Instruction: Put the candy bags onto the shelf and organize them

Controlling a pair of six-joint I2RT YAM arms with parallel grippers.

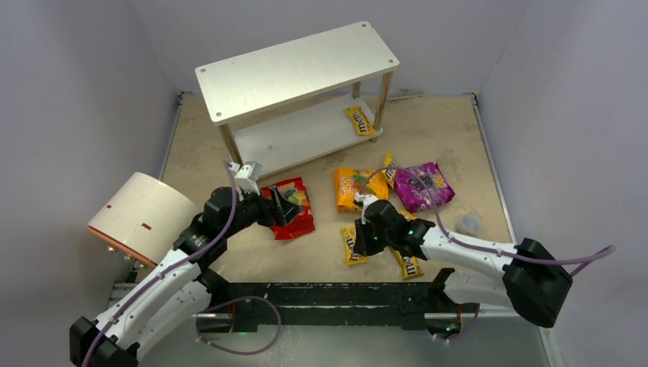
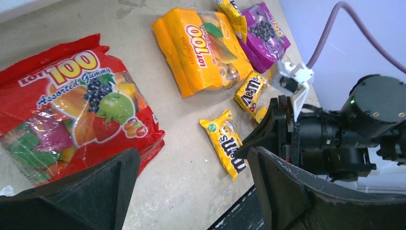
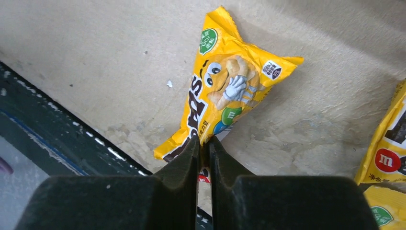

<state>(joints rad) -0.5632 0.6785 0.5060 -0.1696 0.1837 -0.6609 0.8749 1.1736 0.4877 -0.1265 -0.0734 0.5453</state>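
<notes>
Currently the right gripper (image 3: 204, 142) is nearly closed, pinching the near end of a small yellow M&M's packet (image 3: 225, 91) that lies flat on the tabletop (image 3: 95, 62) near its front edge. The left gripper (image 2: 191, 160) stands wide apart, holding nothing, well above the red bag (image 2: 72, 110). A second packet (image 1: 360, 120) lies on the lower tier of the shelf (image 1: 298, 69).

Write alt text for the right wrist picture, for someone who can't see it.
The right gripper pinches the near end of a yellow M&M's packet lying on a beige table. More packets peek in at right.
</notes>
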